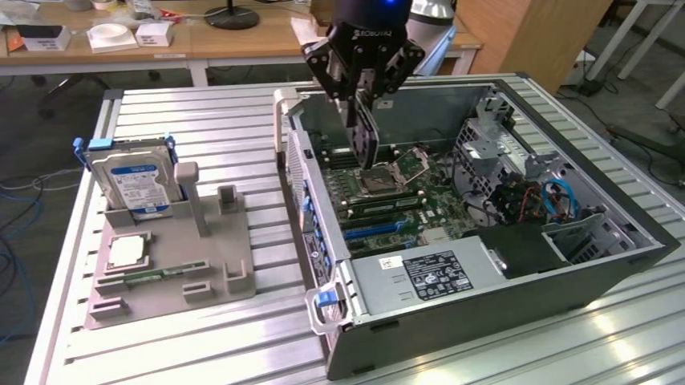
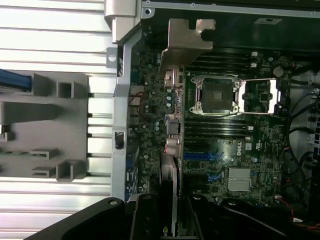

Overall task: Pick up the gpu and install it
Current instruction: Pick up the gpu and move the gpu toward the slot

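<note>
Your gripper point(image 1: 360, 103) hangs over the open computer case point(image 1: 599, 273), its fingers partway closed and pinched on the gpu point(image 1: 366, 143). The card hangs edge-on above the motherboard point(image 1: 412, 204), close to the case's rear wall. From the exterior view you get little more than a thin dark slab, and its lower edge blends into the board behind it, so you cannot tell whether it touches the board or a slot.

In the wrist view the gripper point(image 2: 172, 222) is cut off by the frame. The gpu point(image 2: 173, 150) runs away from it as a narrow strip ending in its silver bracket point(image 2: 189, 35). The card covers a strip of the motherboard point(image 2: 230, 135) beside the processor socket point(image 2: 216, 94). The far corner of the case is dark, and its cabling there is hard to sort out.

Counting: one gripper, one gpu, one case. You can make out two blue slots point(image 2: 200, 156) on the board and one power supply point(image 1: 428, 277). To the exterior view's left, one grey parts holder point(image 1: 220, 273) sits on the slatted table point(image 1: 192, 120). It carries one hard drive point(image 1: 134, 184) standing upright and one processor chip point(image 1: 128, 250) lying flat. A thin green strip point(image 1: 160, 274) lies below the chip, too small to identify.
</note>
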Controlling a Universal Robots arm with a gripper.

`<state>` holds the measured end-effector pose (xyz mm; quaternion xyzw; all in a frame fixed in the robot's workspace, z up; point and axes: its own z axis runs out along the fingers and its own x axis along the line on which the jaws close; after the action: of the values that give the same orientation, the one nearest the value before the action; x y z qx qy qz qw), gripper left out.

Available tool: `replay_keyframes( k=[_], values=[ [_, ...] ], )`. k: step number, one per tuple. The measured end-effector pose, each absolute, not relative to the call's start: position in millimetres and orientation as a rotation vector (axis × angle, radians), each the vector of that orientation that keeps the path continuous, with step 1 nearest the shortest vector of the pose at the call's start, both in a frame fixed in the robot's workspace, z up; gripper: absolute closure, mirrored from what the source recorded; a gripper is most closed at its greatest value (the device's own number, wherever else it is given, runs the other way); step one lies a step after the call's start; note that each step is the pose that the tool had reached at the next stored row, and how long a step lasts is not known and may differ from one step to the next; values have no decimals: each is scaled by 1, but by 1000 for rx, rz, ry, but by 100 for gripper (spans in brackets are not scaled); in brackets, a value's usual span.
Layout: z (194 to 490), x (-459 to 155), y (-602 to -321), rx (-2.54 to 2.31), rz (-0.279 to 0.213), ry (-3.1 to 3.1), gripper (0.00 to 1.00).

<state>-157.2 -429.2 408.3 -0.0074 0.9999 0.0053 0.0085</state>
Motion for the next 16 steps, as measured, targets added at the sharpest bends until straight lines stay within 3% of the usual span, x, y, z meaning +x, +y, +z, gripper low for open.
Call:
replay_keyframes(
  k=[16],
  values=[
    [404,-101,-429,-26,17,3125,73]
  ],
)
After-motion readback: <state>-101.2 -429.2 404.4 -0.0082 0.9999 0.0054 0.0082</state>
